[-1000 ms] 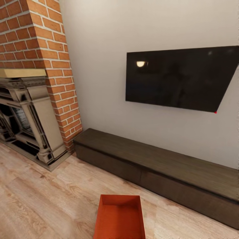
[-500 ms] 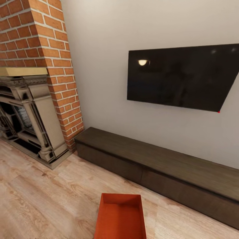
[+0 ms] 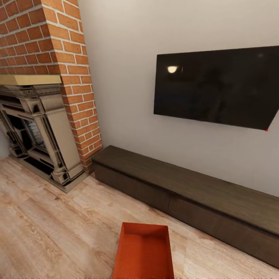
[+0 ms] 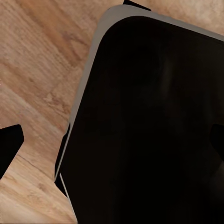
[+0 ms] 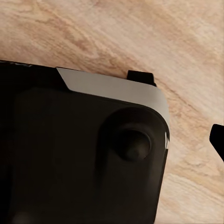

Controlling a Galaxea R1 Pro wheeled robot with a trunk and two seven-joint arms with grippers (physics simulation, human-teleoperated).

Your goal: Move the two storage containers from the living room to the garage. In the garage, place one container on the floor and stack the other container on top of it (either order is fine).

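Living room plank floor [image 3: 46, 217] bears one storage container [image 3: 144, 254]; hand states cannot be told.

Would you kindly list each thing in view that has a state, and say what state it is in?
storage container: open-topped, empty, upright on the wood floor.
TV: screen dark, mounted on the wall.
fireplace: unlit, no fire showing.
low cabinet: fronts closed, top bare.
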